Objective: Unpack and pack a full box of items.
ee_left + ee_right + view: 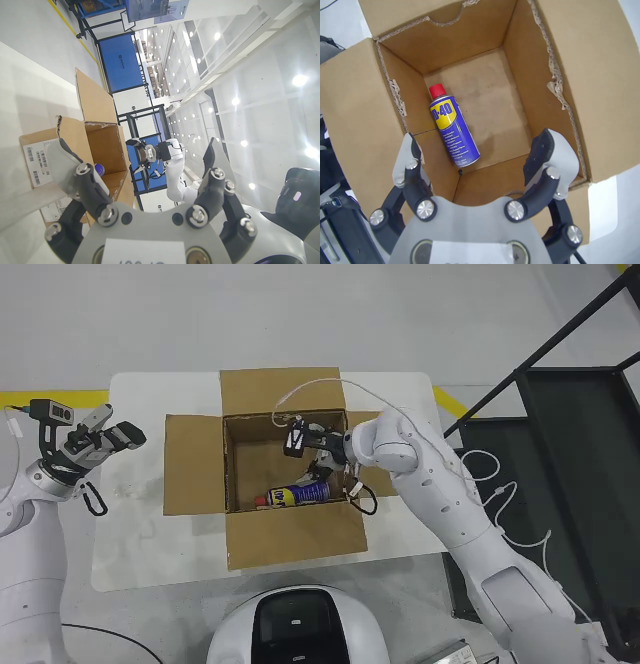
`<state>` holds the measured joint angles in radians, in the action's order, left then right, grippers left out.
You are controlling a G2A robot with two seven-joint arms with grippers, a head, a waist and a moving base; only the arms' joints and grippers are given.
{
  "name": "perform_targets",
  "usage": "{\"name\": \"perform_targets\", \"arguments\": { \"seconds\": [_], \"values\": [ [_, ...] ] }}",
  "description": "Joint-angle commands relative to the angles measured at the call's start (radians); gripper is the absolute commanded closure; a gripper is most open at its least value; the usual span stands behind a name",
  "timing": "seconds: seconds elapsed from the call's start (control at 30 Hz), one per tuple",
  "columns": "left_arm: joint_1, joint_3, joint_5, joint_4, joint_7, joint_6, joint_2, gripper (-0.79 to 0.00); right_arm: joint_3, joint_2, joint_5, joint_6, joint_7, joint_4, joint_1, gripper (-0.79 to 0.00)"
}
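Observation:
An open cardboard box stands in the middle of the white table, all flaps folded outward. Inside it a blue and yellow spray can with a red cap lies on its side against the near wall. My right gripper hangs open above the box's inside; in the right wrist view its fingers are spread, with the can below on the box floor. My left gripper is open and empty over the table's left edge, apart from the box. Past it hovers the right gripper.
A black metal frame stands just right of the table. A white cable loops from the right arm over the box's far flap. Bare table lies left of the box and in front of it.

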<state>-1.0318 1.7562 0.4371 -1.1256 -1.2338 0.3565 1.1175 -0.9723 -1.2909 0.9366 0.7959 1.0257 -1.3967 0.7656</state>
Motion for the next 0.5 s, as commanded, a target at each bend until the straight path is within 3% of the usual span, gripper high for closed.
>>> {"name": "perform_targets", "arguments": {
  "seconds": [0.0,0.23,0.47],
  "values": [
    [0.0,0.0,0.0,0.0,0.0,0.0,0.0,-0.785,0.08,-0.003,-0.02,0.014,-0.016,0.098,-0.078,-0.785],
    [0.0,0.0,0.0,0.0,0.0,0.0,0.0,-0.785,0.347,-0.04,-0.132,0.046,-0.048,0.3,-0.25,-0.785],
    [0.0,0.0,0.0,0.0,0.0,0.0,0.0,-0.785,0.355,-0.041,-0.137,0.047,-0.049,0.306,-0.255,-0.785]
  ]
}}
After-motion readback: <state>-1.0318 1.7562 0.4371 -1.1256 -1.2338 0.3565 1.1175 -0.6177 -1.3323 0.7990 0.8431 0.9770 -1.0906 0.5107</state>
